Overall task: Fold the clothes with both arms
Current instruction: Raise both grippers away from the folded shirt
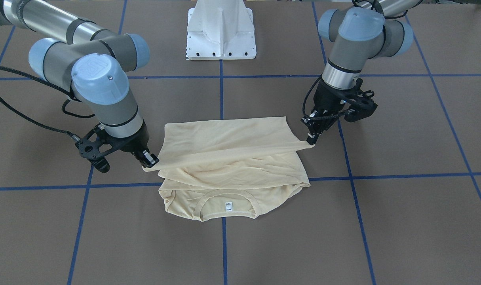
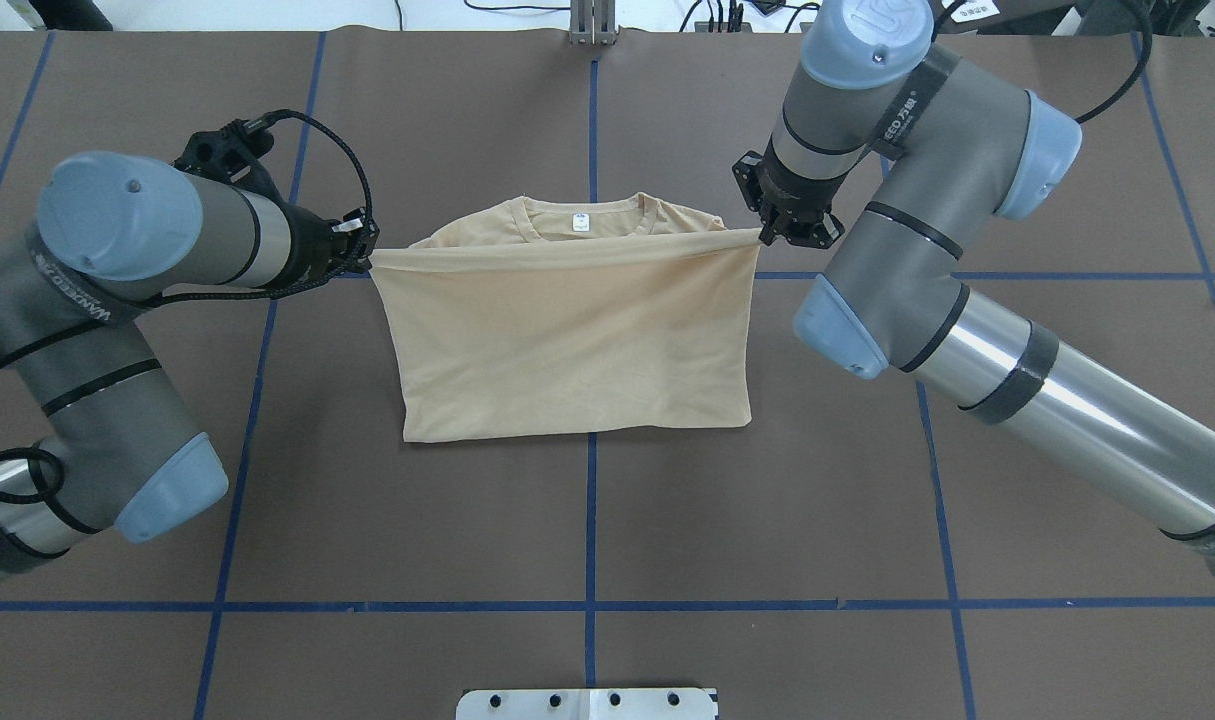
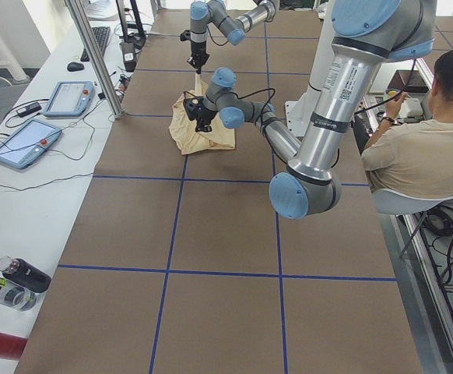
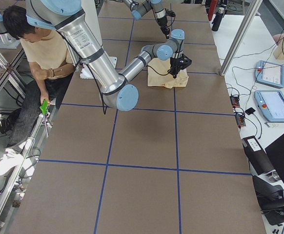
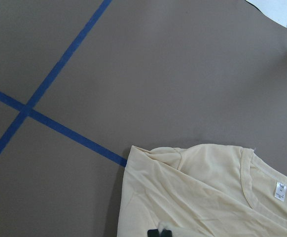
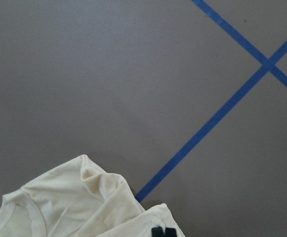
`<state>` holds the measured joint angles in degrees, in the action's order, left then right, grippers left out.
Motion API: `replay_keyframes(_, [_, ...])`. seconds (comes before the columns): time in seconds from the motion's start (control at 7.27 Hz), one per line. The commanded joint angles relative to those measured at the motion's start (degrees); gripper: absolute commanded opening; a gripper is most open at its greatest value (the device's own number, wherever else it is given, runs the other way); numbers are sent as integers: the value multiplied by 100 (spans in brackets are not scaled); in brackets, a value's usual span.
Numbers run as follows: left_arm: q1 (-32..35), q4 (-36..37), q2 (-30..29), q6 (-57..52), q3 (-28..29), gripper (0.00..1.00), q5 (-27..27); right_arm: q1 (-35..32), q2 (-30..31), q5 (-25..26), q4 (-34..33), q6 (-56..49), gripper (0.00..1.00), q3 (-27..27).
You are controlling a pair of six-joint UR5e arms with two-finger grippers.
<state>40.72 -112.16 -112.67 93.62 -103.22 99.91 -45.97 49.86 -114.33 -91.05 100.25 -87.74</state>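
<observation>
The pale yellow T-shirt [image 2: 567, 330] lies on the brown table with its ribbed neckline and white label [image 2: 577, 222] on the far side from the robot. Its print is hidden. My left gripper [image 2: 367, 246] is shut on one corner of the folded-over layer, and my right gripper [image 2: 775, 234] is shut on the other. The edge between them is stretched taut, a little above the table and just short of the neckline. In the front-facing view the left gripper [image 1: 311, 139] and the right gripper [image 1: 149, 159] hold this raised edge over the shirt [image 1: 232, 158].
The white pedestal base [image 1: 221, 35] stands at the robot's side of the table. Blue tape lines [image 2: 591, 500] cross the brown surface. A seated person [image 3: 421, 148] is beside the table. Teach pendants [image 3: 20, 144] and bottles [image 3: 16, 274] lie on the side bench.
</observation>
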Motion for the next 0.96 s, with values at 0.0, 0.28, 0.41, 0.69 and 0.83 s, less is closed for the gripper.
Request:
replay_keyframes(0.0, [68, -908, -307, -19, 983, 0, -24, 9, -187, 122, 839, -32, 0, 859])
replay_keyframes(0.28, [77, -1509, -370, -19, 1557, 0, -42, 53, -213, 131, 904, -136, 0, 1056])
replay_keyframes(0.41, [85, -1606, -422, -28, 1751, 0, -181, 53, -205, 148, 913, -302, 0, 1092])
replay_keyframes(0.69, [85, -1677, -685, -28, 2129, 0, -314, 53, -213, 210, 1386, -313, 0, 1407])
replay_keyframes(0.83, [85, -1704, -695, -28, 2174, 0, -384, 53, -231, 210, 1458, -313, 0, 1460])
